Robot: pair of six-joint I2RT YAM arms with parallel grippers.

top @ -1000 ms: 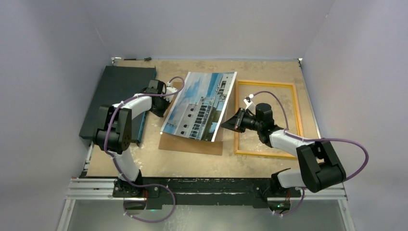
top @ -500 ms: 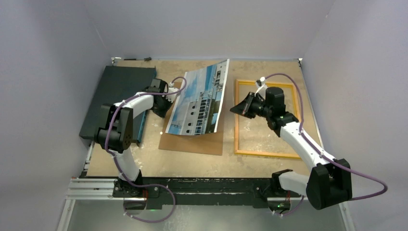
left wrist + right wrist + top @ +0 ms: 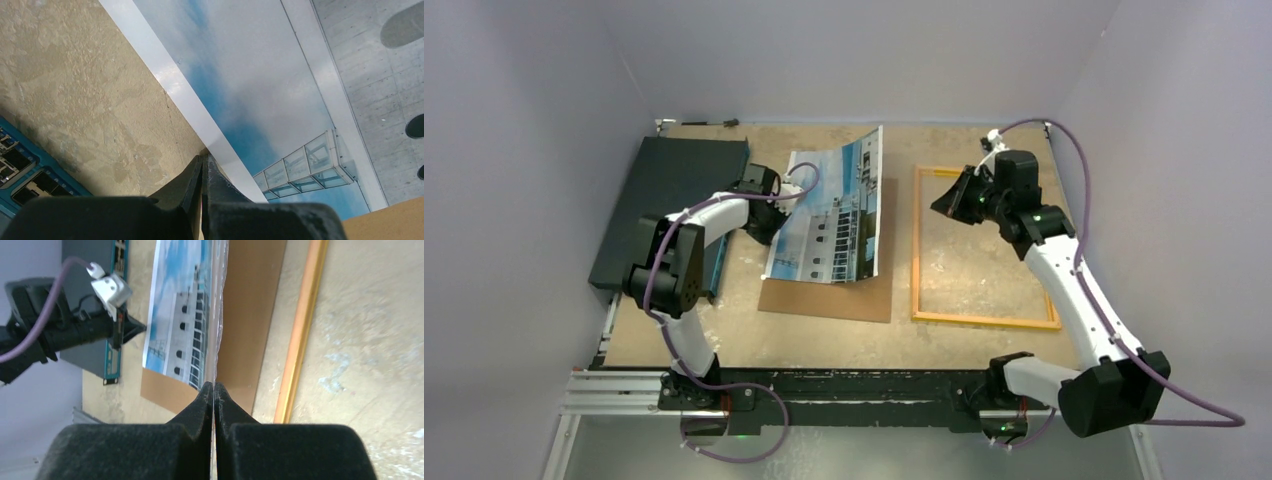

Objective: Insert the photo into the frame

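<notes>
The photo [image 3: 829, 215] of blue sky and a white building stands steeply tilted over a brown backing board [image 3: 824, 297]. Its right edge is raised and its lower right corner is lifted off the board. My left gripper [image 3: 769, 222] is shut on the photo's white left border, and the left wrist view shows the print [image 3: 240, 75] pinched at the tips [image 3: 202, 159]. The yellow-orange frame [image 3: 981, 321] lies flat to the right. My right gripper [image 3: 936, 208] hangs shut above the frame's far left corner, joined to the photo by the clear film it holds. In the right wrist view [image 3: 214, 386] the photo [image 3: 175, 315] shows nearly edge-on.
A dark flat slab [image 3: 669, 200] with a blue edge lies at the far left beside the left arm. The frame's left rail [image 3: 300, 330] runs just right of the board [image 3: 250, 315]. Grey walls close in the table on three sides.
My right gripper has left the photo's right edge and risen back and to the right, over the frame. The photo has tipped steeper and looks narrower. The left gripper keeps its hold.
</notes>
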